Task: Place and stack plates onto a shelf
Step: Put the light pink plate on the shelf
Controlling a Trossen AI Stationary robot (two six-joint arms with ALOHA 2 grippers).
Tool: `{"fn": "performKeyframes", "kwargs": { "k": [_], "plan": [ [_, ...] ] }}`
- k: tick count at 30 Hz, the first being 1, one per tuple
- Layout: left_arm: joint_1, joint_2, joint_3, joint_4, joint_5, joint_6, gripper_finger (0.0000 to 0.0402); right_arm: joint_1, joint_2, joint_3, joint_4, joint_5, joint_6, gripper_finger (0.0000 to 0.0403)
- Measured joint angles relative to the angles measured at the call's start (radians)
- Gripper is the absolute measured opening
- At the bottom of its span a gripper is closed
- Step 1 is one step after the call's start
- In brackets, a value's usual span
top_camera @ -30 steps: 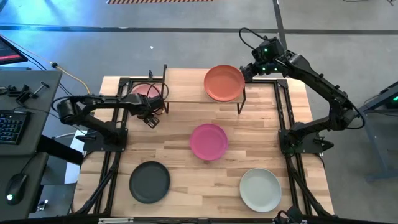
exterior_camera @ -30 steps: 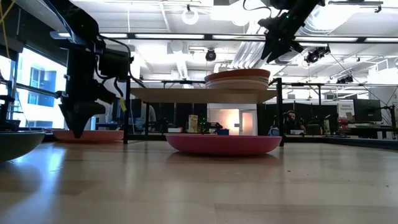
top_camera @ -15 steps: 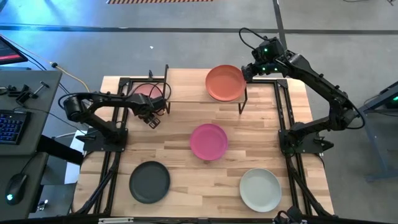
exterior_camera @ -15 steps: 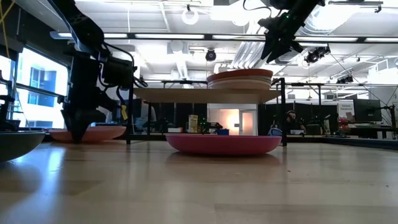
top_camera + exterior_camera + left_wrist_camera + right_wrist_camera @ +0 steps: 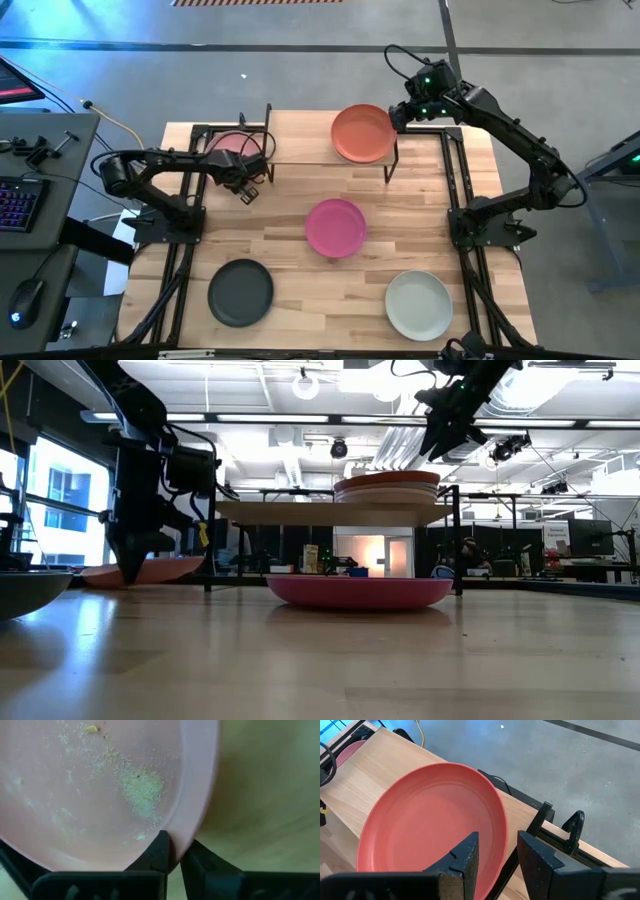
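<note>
The light pink plate lies at the table's far left, beside the shelf. It is tilted, with its lower edge on the table. My left gripper is shut on its near rim. A stack of plates topped by the terracotta orange plate rests on the shelf's right half. My right gripper hangs open above that stack's far right edge, clear of it. The magenta plate, the charcoal plate and the pale mint-white plate lie flat on the table. My left gripper pinches the light pink plate's rim on its near side. One finger is inside the dish and the other is outside. The fingers come steeply from above. The plate sits tilted, its side toward the shelf raised and its other edge on the table.
The shelf's thin black legs stand next to the pink plate and behind the magenta one. Black arm frames run along both table sides. A desk with a keyboard stands off the left edge. Bare wood lies between the near plates.
My left gripper has stayed in place and shut on the light pink plate's near rim. The plate lay flat before. It now sits tipped, with its side toward the shelf lifted a little and its other edge still down.
</note>
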Motion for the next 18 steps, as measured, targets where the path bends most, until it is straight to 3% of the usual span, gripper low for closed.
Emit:
{"fn": "performKeyframes", "kwargs": {
  "k": [9, 18],
  "plan": [
    [0.006, -0.072, 0.143, -0.162, -0.014, -0.050, 0.0006, 0.000, 0.000, 0.000, 0.000, 0.000, -0.004, 0.0114],
    [0.005, -0.128, 0.227, -0.182, -0.013, -0.045, 0.0001, 0.000, 0.000, 0.000, 0.000, 0.000, -0.019, 0.0114]
  ]
}}
